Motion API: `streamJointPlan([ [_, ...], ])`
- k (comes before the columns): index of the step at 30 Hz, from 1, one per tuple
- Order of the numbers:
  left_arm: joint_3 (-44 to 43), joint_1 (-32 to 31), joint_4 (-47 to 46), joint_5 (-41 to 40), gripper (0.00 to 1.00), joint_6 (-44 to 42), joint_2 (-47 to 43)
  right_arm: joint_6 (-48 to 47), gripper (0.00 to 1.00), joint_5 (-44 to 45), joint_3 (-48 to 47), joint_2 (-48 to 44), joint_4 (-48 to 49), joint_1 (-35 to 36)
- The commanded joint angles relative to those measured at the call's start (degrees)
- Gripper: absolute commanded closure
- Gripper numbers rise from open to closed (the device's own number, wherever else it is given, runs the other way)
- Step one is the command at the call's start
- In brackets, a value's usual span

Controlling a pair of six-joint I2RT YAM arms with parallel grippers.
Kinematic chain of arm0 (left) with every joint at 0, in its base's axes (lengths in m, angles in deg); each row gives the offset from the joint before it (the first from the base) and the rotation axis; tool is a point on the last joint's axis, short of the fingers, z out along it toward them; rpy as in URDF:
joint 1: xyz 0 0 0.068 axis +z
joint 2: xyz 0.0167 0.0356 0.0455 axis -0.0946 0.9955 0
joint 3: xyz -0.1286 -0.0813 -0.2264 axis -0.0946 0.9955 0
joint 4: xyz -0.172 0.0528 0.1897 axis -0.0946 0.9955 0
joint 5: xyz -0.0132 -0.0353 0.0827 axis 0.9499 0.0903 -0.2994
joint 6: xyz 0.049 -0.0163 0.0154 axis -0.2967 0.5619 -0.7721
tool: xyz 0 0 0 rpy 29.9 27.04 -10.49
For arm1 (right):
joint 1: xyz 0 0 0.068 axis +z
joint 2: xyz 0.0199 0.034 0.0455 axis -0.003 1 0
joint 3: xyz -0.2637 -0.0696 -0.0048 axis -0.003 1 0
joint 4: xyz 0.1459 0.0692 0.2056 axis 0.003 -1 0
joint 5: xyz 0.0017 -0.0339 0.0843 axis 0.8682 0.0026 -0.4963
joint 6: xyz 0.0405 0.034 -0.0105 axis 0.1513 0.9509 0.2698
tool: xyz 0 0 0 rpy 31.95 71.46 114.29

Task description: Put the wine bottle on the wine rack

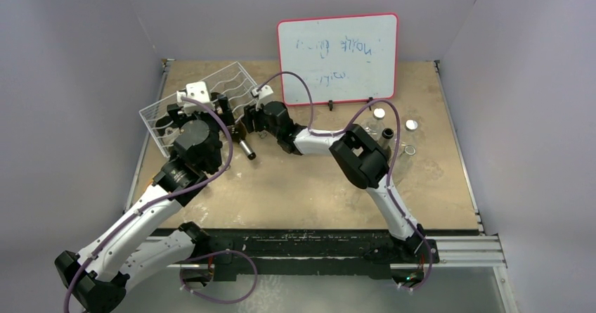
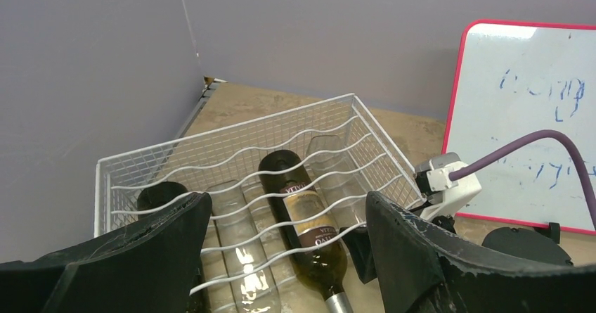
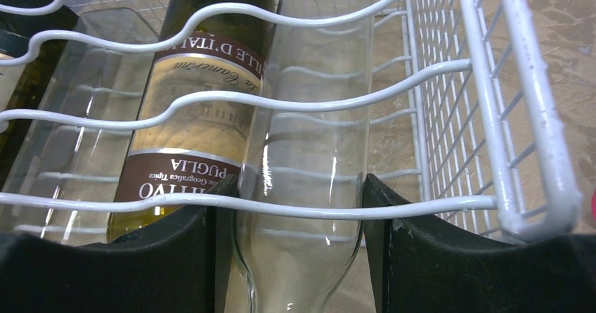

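Note:
The white wire wine rack (image 1: 200,98) lies at the back left and holds several bottles lying side by side. In the left wrist view the wine rack (image 2: 232,133) holds a dark bottle (image 2: 158,197), a clear one (image 2: 242,250), a green labelled bottle (image 2: 306,218) and a clear wine bottle (image 2: 337,179) at the right. My right gripper (image 3: 299,257) is shut on this clear wine bottle (image 3: 316,137) at its shoulder, at the rack's open front. My left gripper (image 2: 284,257) is wide open and empty, just in front of the rack. In the top view the left gripper (image 1: 219,110) and the right gripper (image 1: 242,119) sit close together.
The labelled bottle's capped neck (image 1: 246,148) sticks out of the rack toward the table's middle. A red-framed whiteboard (image 1: 337,58) stands at the back. Several bottles stand at the right. Grey walls close in the left and back sides.

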Motion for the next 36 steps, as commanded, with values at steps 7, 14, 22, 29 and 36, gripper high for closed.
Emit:
streamJointPlan([
  [7, 0.1, 0.3, -1.9, 0.6, 0.2, 0.6, -0.3, -3.5, 0.55, 3.5, -5.1, -0.4, 3.8, -0.6],
  [14, 0.0, 0.3, -1.9, 0.5, 0.19, 0.4, -0.3, -5.0, 0.34, 3.2, -5.1, -1.4, -0.1, -0.7],
  [22, -0.3, 0.3, -1.6, 0.7, 0.18, 0.0, -0.6, -4.2, 0.18, 1.8, -2.3, -8.0, -6.0, -1.0],
  [29, -0.4, 0.4, -1.5, 0.5, 0.16, -0.1, -1.5, -2.4, 0.18, 2.7, 4.5, -20.2, -14.8, -1.1],
  [36, -0.2, 0.3, -2.0, 2.2, 0.15, 0.0, -3.1, -0.2, 0.2, 13.6, 12.2, -38.3, -32.2, -1.1],
])
